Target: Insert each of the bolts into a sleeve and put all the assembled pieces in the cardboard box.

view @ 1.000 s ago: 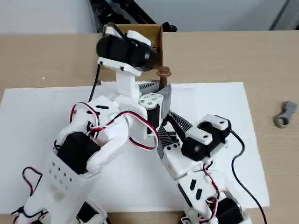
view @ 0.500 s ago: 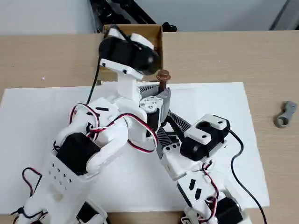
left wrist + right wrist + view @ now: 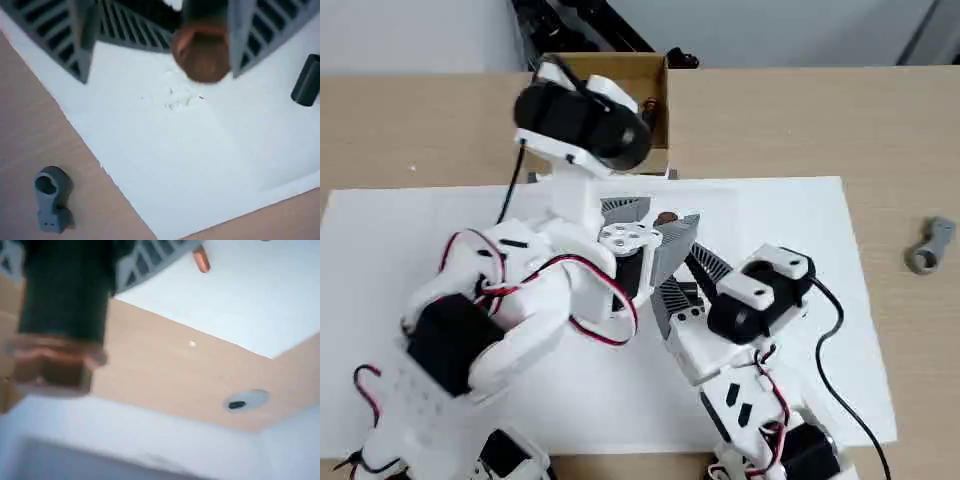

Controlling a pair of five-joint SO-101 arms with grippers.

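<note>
So the right gripper is holding the sleeve with the bolt [image 3: 202,57] in it. The left gripper's jaws are still a fair way apart, and the copper head is tucked against one finger [image 3: 247,30], hanging just above the sheet. The bolt sits in a black sleeve [image 3: 65,290], with the head poking out of the end. The left gripper is parked right beside it over the middle of the sheet.

It's all on a tan wooden table [image 3: 800,120] with a big white sheet [image 3: 780,230] laid across it. The cardboard box [image 3: 655,70] is at the table's far edge, just past the sheet's far edge. A spare black sleeve [image 3: 306,80] lies on the sheet. A small grey part [image 3: 930,245] sits on bare wood near the table's right edge. Behind the table there's some black gear [image 3: 570,25].
</note>
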